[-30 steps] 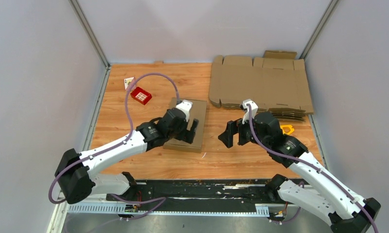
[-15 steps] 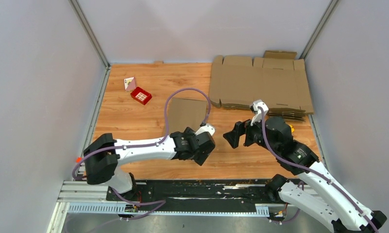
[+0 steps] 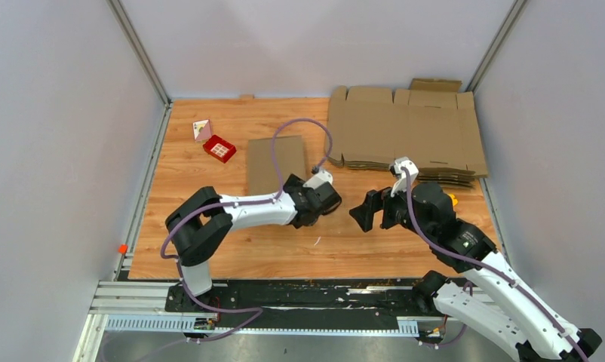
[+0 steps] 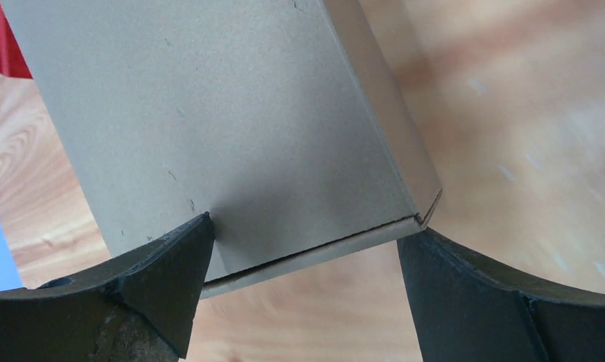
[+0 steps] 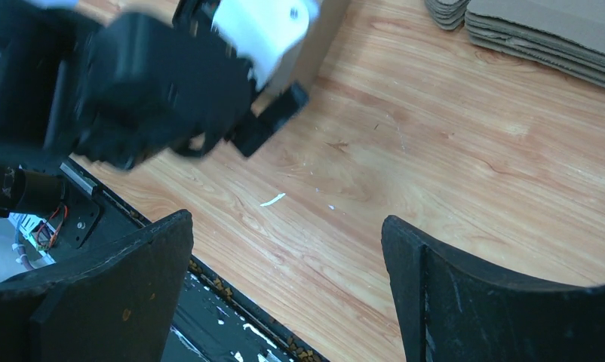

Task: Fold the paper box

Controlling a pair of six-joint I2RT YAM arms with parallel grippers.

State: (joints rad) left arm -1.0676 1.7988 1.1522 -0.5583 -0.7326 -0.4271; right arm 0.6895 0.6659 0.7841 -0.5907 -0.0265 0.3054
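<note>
The paper box [image 3: 273, 160] lies flat and closed on the wooden table, left of centre, a plain brown rectangle. My left gripper [image 3: 299, 190] sits at its near right corner. In the left wrist view the box [image 4: 231, 113] fills the upper frame and its near edge runs between the tips of my left gripper [image 4: 303, 235], whose jaws stand wide apart with nothing clamped. My right gripper [image 3: 367, 213] hovers to the right of the box, apart from it. In its own view my right gripper [image 5: 288, 226] is open over bare wood, facing the left wrist [image 5: 164, 75].
A pile of flat cardboard sheets [image 3: 405, 132] covers the far right of the table. A small red box [image 3: 219, 148] and a small pale card [image 3: 201, 130] lie at the far left. A yellow item [image 3: 450, 200] shows behind the right arm. Grey walls enclose three sides.
The box has slid away from me and to the left. My left arm pulled back toward its base, then reached forward to the box's near edge. The right gripper shifted slightly right.
</note>
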